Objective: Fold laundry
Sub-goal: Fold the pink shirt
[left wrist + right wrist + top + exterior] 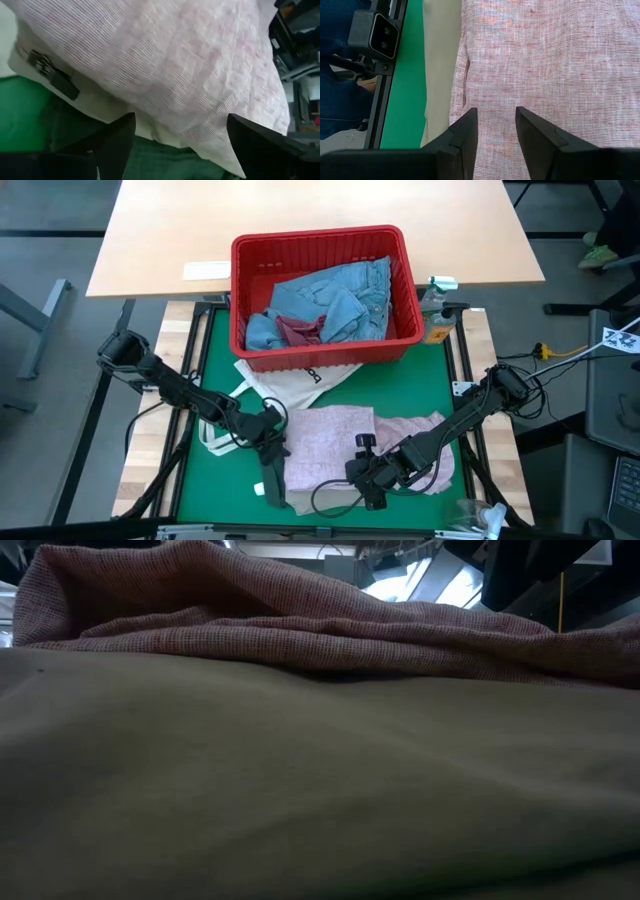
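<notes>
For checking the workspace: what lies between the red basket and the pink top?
In the high view, the white tote bag lies between red basket and pink top.

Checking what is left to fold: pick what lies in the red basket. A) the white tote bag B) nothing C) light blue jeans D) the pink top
C: in the high view the red basket holds light blue jeans with a dark red bit of cloth, while the pink top lies spread on the green mat and the tote bag lies outside the basket.
</notes>
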